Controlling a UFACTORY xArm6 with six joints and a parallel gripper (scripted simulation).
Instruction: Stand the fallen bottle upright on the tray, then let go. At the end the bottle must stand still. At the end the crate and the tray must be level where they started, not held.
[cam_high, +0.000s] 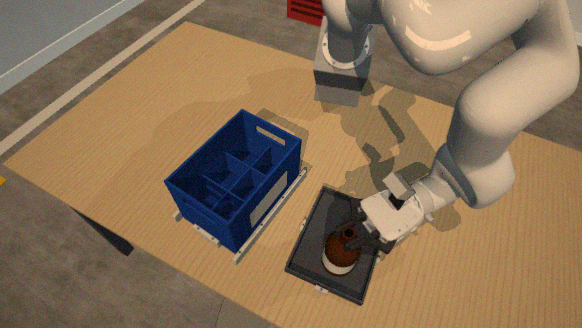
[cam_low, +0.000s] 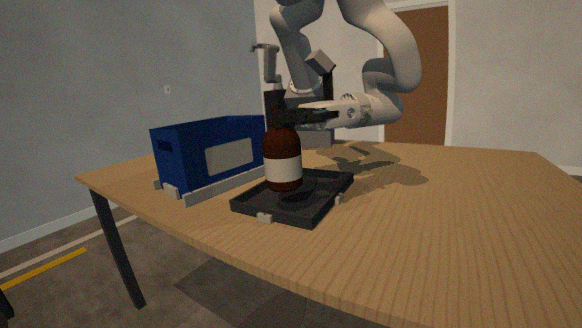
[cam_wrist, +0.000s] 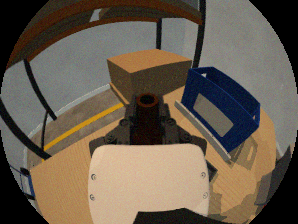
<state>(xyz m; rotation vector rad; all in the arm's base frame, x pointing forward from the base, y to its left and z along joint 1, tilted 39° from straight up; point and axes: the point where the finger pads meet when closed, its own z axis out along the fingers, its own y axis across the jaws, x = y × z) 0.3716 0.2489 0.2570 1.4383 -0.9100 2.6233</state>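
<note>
Bottle: the bottle (cam_low: 282, 159) is brown glass with a broad white label band round its middle and a dark neck; it is upright.
Bottle place: held just above the dark tray (cam_low: 320, 210), toward the tray's end nearer the table's front edge (in the top view the bottle (cam_high: 341, 252) shows as a brown round with a white rim below it).
Bottle base: in the exterior view it hangs a little above the tray's floor.
Tool: the tool (cam_low: 278, 116) is shut on the bottle's neck, its dark fingers (cam_high: 361, 242) on either side of it.
Tool pose: it reaches in level from the side, the white wrist housing (cam_high: 395, 215) lying over the tray's right rim.
Arm: the white arm (cam_high: 480, 125) bends down from its grey base (cam_high: 338, 87) near the table's back edge.
Tray: shallow, dark grey, lying flat on the table (cam_low: 450, 220); it is empty.
Crate: the blue crate (cam_high: 197, 192) stands just beside the tray, on the side toward the table's left edge, with dividers making compartments (nothing shows inside them).
</note>
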